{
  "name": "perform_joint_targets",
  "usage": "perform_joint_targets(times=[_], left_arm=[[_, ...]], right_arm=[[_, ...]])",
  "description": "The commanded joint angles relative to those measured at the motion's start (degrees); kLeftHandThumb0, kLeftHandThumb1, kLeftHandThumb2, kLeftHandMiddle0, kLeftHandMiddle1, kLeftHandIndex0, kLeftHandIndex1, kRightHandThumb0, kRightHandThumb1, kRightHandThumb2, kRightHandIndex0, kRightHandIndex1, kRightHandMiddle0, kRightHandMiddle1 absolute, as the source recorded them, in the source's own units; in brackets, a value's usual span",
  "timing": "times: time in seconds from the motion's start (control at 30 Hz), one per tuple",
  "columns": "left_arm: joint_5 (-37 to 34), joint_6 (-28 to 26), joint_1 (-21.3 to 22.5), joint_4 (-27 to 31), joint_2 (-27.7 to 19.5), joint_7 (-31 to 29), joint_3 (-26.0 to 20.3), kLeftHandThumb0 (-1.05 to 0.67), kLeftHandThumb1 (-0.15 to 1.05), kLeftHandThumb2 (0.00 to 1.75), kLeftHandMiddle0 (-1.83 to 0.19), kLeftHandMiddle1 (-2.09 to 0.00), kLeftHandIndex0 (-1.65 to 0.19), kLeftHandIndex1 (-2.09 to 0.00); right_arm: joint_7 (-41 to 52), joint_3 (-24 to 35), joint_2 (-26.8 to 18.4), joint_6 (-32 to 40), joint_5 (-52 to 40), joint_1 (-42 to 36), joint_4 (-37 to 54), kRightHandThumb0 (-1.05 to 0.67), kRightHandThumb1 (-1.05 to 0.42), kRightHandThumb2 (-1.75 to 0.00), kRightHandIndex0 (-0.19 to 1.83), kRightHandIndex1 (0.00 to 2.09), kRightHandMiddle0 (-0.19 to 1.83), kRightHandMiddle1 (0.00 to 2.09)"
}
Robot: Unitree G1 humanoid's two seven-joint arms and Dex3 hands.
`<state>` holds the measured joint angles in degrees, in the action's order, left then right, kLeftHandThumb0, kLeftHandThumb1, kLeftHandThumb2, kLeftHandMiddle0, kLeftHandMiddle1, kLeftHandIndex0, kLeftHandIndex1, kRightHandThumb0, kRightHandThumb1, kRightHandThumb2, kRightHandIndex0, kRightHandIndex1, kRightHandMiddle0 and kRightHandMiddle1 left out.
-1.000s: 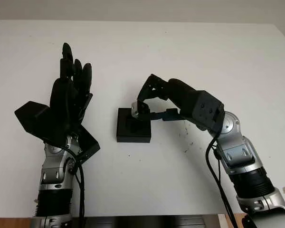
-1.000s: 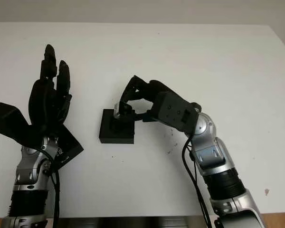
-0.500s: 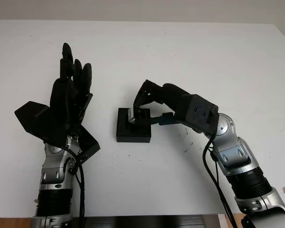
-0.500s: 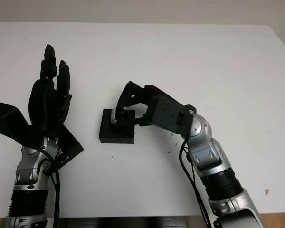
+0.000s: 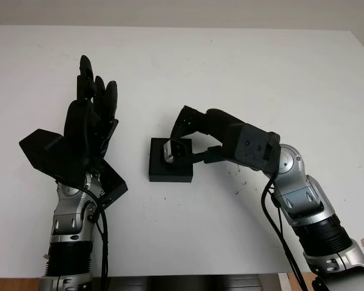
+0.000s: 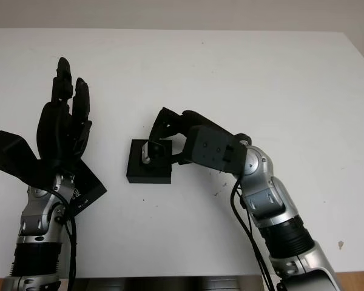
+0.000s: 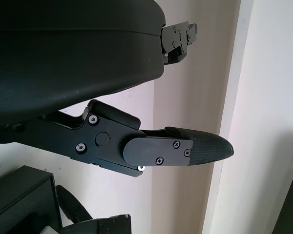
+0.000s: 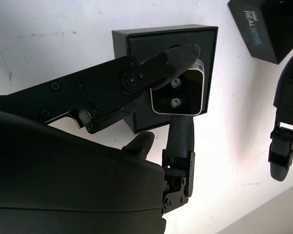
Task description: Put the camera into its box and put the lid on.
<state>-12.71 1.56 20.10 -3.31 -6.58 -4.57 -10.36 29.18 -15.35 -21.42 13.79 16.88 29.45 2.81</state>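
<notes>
A small black open box (image 5: 170,170) sits mid-table. My right hand (image 5: 181,140) hangs just over it, shut on the silver-faced camera (image 5: 170,151), which is low over the box opening. In the right wrist view the camera (image 8: 177,92) is pinched between the thumb above and a finger below, with the box (image 8: 136,41) behind it. The black lid (image 5: 41,150), marked RealSense (image 8: 261,29), lies at the left under my left forearm. My left hand (image 5: 92,112) is open and raised over the lid, well left of the box.
The white table (image 5: 261,79) spreads wide behind and to the right of the box. Its front edge (image 5: 188,276) runs near my arms' bases. A pale wall edge shows past my left hand's finger (image 7: 185,148).
My right hand has shifted left and down, bringing the camera from above the box's right side to low over its opening. The left hand has not moved.
</notes>
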Motion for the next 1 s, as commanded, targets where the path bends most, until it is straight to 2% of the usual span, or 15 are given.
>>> perform_joint_targets(times=[0.0,0.63,0.97], left_arm=[[0.0,0.3,0.0,1.1,0.2,-0.1,0.1,-0.74,1.05,0.36,0.19,0.00,0.19,0.00],[0.0,0.6,-0.1,1.2,0.3,-0.4,0.1,-0.75,1.05,0.37,0.19,0.00,0.19,0.00],[-0.2,0.4,-0.1,1.4,0.5,-0.1,0.0,-0.75,1.05,0.36,0.19,0.00,0.19,0.00]], right_arm=[[-0.6,-0.7,-0.9,-1.6,1.0,-0.5,-0.9,-0.45,-1.04,-0.05,0.23,0.67,0.41,1.80],[-6.5,-1.2,0.7,-6.0,4.5,-2.1,-6.8,-0.44,-1.04,-0.06,0.21,0.61,0.42,1.86],[-6.4,-1.9,-0.3,-6.5,7.6,-3.0,-4.4,-0.44,-1.05,-0.06,0.20,0.56,0.38,1.95]])
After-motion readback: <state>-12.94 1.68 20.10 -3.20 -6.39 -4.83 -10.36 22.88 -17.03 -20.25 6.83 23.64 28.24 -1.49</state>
